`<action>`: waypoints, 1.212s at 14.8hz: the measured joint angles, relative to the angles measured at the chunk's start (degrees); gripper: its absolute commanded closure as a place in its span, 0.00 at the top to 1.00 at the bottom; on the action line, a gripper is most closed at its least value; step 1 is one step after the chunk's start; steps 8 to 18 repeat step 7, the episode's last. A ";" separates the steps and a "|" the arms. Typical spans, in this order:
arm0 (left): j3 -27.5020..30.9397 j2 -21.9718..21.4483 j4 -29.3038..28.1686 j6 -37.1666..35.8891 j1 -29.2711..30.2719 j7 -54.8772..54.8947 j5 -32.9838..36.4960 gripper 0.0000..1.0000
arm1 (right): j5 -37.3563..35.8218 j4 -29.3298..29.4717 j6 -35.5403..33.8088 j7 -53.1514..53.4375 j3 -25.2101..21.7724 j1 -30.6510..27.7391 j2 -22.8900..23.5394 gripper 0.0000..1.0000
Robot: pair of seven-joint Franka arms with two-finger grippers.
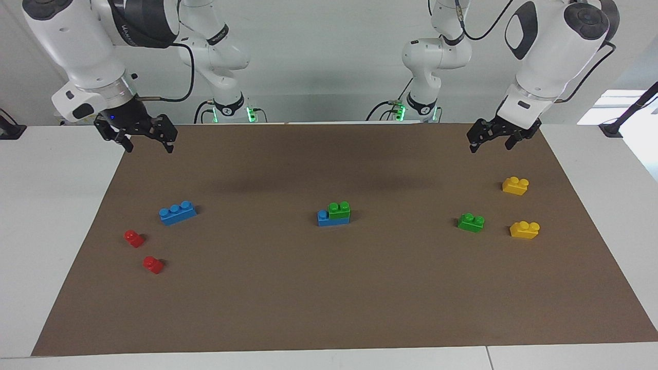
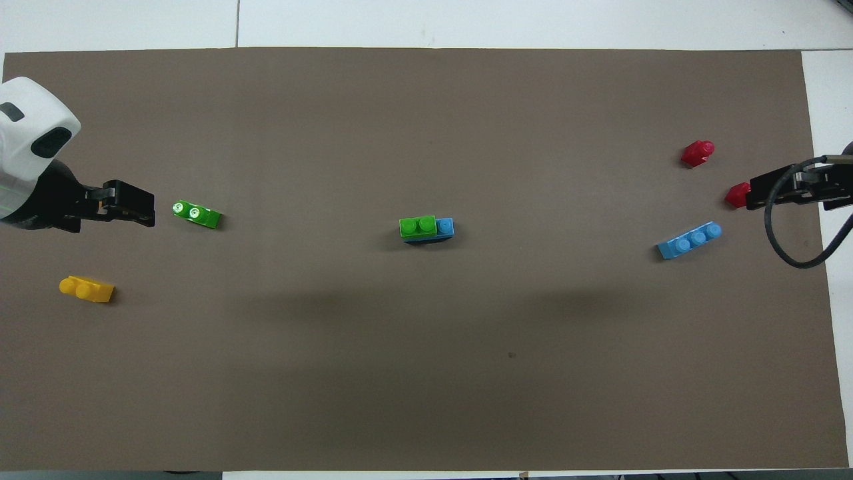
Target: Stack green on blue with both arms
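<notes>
Mid-bench: green two-stud brick (image 1: 339,210) sits pressed on a blue three-stud brick (image 1: 332,218), flush to one end, one blue stud left bare. Stack looks square and seated; I judge that pair done.

Second green brick (image 1: 471,222) lies loose toward the left arm's end, beside two yellow bricks (image 1: 515,185). Second blue brick (image 1: 177,212) lies toward the right arm's end, near two red one-stud bricks (image 1: 134,238).

Left hand (image 1: 492,139) and right hand (image 1: 148,140) hang over the bench's left and right sides, fingers spread, holding nothing; likely parked clear of the stack.
</notes>
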 measured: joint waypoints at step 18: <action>0.24 0.01 0.03 0.02 1.10 0.11 0.00 1.00 | 0.00 0.01 0.00 0.14 0.04 0.00 -0.02 1.00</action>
